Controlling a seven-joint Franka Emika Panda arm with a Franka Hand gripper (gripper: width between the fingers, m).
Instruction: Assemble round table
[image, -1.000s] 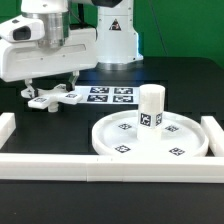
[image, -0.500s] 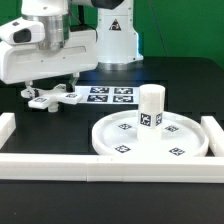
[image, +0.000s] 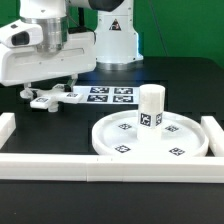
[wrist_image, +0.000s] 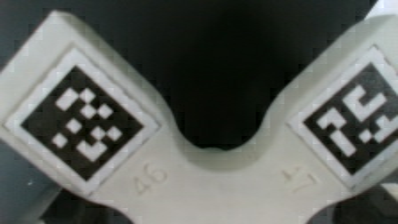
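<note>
The cross-shaped piece (image: 55, 98) stands on its short stem on the black table at the exterior view's left. My gripper (image: 50, 91) hangs low right over it, its fingers spread to either side, open. The wrist view shows two tagged arms of the cross piece (wrist_image: 196, 175) very close; the fingertips show at that view's bottom corners. The wide rimmed disc (image: 108, 140) lies at the exterior view's right. The short cylinder post (image: 151, 108) stands upright on its middle.
The marker board (image: 112, 95) lies just beyond the cross piece. White border rails run along the front (image: 100, 167), the left (image: 7, 126) and the right (image: 213, 132). The arm's base (image: 115, 40) stands at the back.
My gripper has sunk slightly toward the cross-shaped piece. The disc and post have not moved; the cross piece has turned slightly.
</note>
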